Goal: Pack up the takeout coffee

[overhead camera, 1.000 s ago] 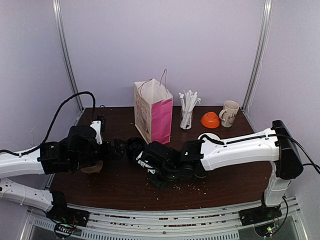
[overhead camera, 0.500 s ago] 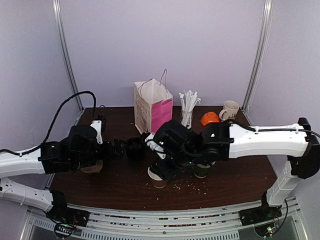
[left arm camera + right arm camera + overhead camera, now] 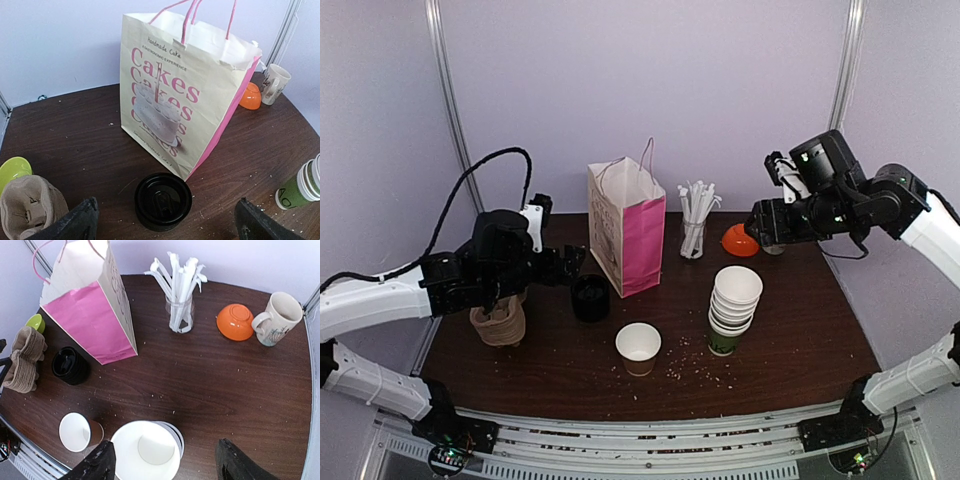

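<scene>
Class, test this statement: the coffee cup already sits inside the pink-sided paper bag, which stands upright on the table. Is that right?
Not quite. The takeout coffee is not inside the paper bag. It stands on the table near the front edge, as the right wrist view shows. The bag itself does stand upright on the table.

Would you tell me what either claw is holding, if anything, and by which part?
Nothing is held: left claw and right claw are open and empty; the takeout coffee stands untouched.
</scene>
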